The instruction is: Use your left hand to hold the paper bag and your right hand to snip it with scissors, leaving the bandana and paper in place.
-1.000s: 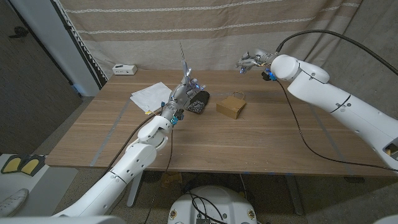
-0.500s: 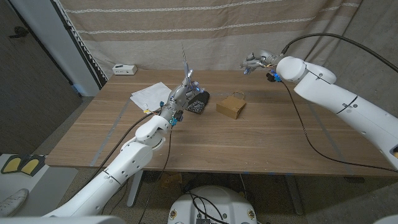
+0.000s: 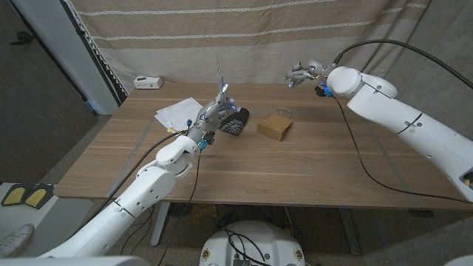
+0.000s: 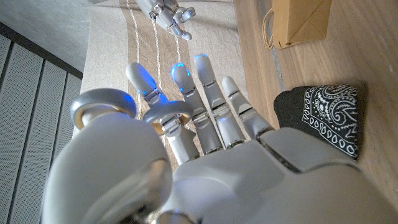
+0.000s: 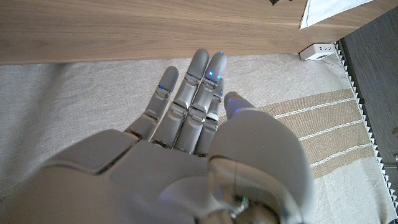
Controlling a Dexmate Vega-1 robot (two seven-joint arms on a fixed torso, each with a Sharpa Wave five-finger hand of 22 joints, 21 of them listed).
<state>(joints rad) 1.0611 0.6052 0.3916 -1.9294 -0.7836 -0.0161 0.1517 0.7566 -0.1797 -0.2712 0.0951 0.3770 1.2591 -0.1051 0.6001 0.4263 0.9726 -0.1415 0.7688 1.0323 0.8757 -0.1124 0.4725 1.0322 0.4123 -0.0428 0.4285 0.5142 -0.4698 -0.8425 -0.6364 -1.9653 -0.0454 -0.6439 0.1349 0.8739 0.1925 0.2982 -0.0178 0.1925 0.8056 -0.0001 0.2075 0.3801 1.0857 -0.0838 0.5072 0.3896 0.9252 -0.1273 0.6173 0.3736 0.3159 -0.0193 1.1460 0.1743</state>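
a wooden table [image 3: 295, 170] fills the middle of the head view. behind it, from ten to two o'clock, hangs a beige curtain [image 3: 244, 37] with pale stripes. a small white box [image 3: 148, 82] sits at the table's far edge, at about ten o'clock. at eight o'clock, a pair of shoes [image 3: 22, 196] lies on the floor.

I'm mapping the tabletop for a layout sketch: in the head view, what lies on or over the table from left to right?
White box → paper → left hand → bandana → paper bag → right hand, raised past the table's far edge.
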